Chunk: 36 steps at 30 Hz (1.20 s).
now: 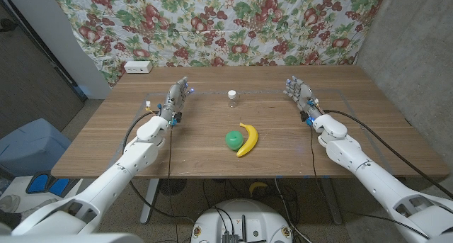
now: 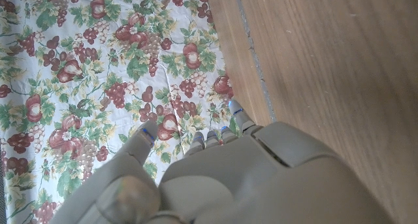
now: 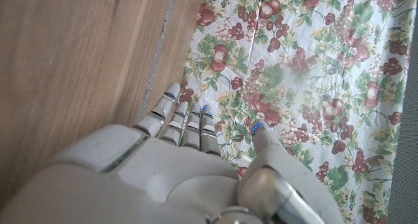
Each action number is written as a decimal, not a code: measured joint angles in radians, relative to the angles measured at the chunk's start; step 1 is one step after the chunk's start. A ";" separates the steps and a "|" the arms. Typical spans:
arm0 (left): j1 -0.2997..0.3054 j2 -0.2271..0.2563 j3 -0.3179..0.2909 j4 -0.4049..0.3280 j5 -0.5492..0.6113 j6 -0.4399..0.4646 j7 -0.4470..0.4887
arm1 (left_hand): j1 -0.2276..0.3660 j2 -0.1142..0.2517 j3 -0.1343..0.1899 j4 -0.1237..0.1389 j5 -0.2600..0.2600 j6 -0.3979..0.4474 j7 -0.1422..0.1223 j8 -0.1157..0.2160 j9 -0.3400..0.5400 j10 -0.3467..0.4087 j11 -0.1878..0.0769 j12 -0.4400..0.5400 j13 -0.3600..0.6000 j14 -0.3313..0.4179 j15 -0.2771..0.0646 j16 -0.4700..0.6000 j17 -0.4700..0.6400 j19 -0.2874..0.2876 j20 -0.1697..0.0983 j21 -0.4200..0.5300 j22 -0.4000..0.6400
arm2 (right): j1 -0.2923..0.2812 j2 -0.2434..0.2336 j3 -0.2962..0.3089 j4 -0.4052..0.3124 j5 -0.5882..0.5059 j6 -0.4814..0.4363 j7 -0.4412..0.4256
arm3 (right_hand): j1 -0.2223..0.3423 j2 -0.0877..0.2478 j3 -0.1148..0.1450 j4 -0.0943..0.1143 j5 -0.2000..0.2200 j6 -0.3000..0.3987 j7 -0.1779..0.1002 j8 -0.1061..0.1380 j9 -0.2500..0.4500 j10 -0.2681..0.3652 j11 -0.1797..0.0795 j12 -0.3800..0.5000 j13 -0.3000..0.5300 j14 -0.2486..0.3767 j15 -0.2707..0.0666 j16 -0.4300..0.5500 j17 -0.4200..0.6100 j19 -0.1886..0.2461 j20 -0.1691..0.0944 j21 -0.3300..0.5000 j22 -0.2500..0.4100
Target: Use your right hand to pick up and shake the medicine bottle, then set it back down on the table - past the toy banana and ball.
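A small clear medicine bottle (image 1: 232,98) with a white cap stands upright at the table's far middle. Nearer to me lie a green ball (image 1: 233,139) and a yellow toy banana (image 1: 247,139), touching each other. My right hand (image 1: 301,95) stands at the far right of the table, fingers apart and holding nothing, well to the right of the bottle. My left hand (image 1: 177,99) mirrors it at the far left, open too. The right wrist view shows the palm of my right hand (image 3: 176,172), and the left wrist view the palm of my left hand (image 2: 222,178), both with fingers stretched out.
A fruit-patterned cloth (image 1: 226,23) hangs behind the wooden table (image 1: 212,158). A white power strip (image 1: 137,67) sits at the far left corner. A blue bin (image 1: 32,145) stands on the floor to the left.
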 measured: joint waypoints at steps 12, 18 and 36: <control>0.015 0.012 -0.007 -0.035 0.023 0.018 0.056 | 0.000 0.000 0.001 0.001 0.000 0.004 -0.004 0.004 0.000 0.000 0.000 0.000 -0.002 0.000 0.000 0.000 0.000 0.000 0.000 0.002 0.000 | 0.081 0.043 -0.011 0.158 -0.007 0.042 0.031 | 0.002 0.002 0.004 -0.004 0.000 0.005 0.005 0.000 0.000 0.001 0.001 0.000 0.000 0.000 0.000 0.000 -0.003 0.011 0.004 0.000 0.000; 0.014 0.012 -0.007 -0.036 0.027 0.017 0.057 | 0.000 0.000 0.001 0.001 0.000 0.004 -0.004 0.004 0.000 0.000 0.000 0.000 -0.003 0.000 0.000 0.000 0.000 0.000 0.000 0.002 0.000 | 0.089 0.047 -0.011 0.176 -0.012 0.057 0.032 | 0.001 0.002 0.004 -0.004 0.000 0.011 0.000 0.000 0.000 0.012 0.001 0.008 0.000 0.009 0.002 0.000 -0.008 0.011 0.004 0.000 0.000; 0.010 0.015 -0.007 -0.032 0.031 0.012 0.051 | 0.000 0.000 0.004 -0.002 0.000 0.015 -0.015 0.004 0.000 0.009 -0.009 0.000 -0.003 0.007 -0.007 0.008 -0.003 0.018 0.011 -0.005 0.000 | 0.055 0.024 -0.014 0.100 -0.104 0.073 -0.104 | 0.057 -0.054 0.006 -0.104 0.019 0.023 0.024 0.000 0.000 0.053 0.043 0.013 0.000 0.090 0.064 0.012 -0.040 0.064 0.061 -0.009 0.005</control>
